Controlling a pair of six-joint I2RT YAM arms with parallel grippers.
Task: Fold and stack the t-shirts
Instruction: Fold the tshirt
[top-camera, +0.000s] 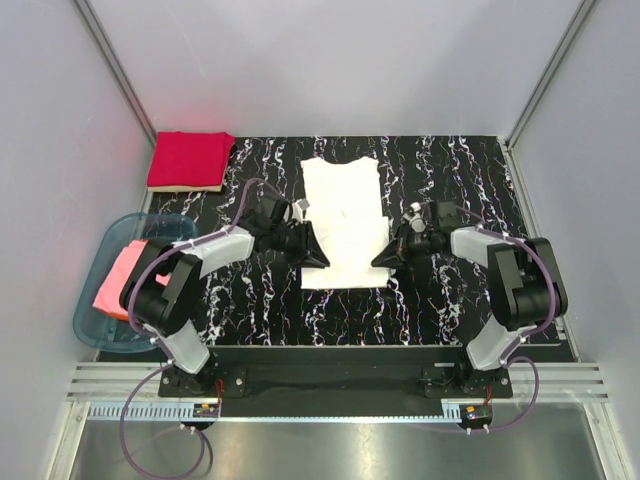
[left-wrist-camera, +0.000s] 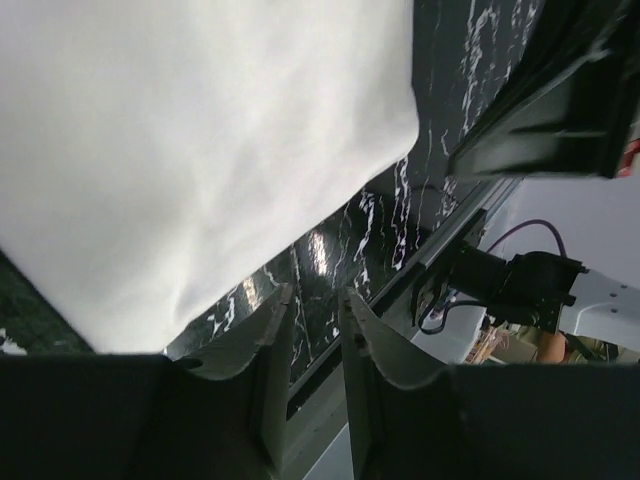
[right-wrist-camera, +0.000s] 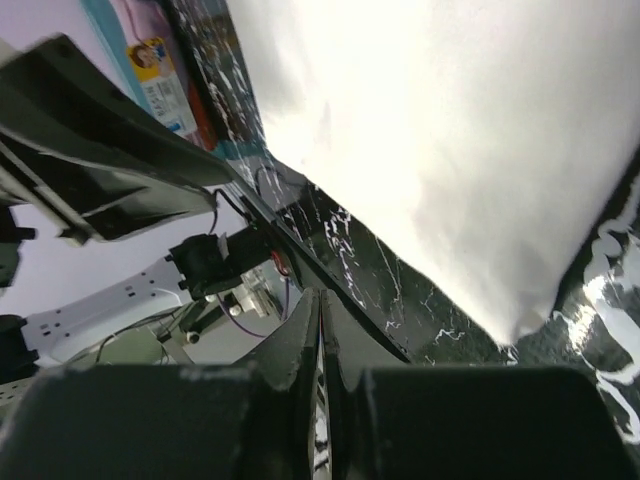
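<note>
White t-shirt (top-camera: 343, 222) on mat (top-camera: 450, 300), red t-shirt (top-camera: 190, 160) folded, pink t-shirt (top-camera: 118, 276) in tub (top-camera: 92, 335)

T-shirt (top-camera: 342, 222) on mat (top-camera: 450, 300), another t-shirt (top-camera: 189, 160) behind tub (top-camera: 92, 332)

Black white-streaked mat (top-camera: 380, 310), translucent teal tub (top-camera: 105, 330) off its left edge

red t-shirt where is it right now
In the top view the red t-shirt lies folded at the mat's far left corner, beyond the teal tub.
</note>
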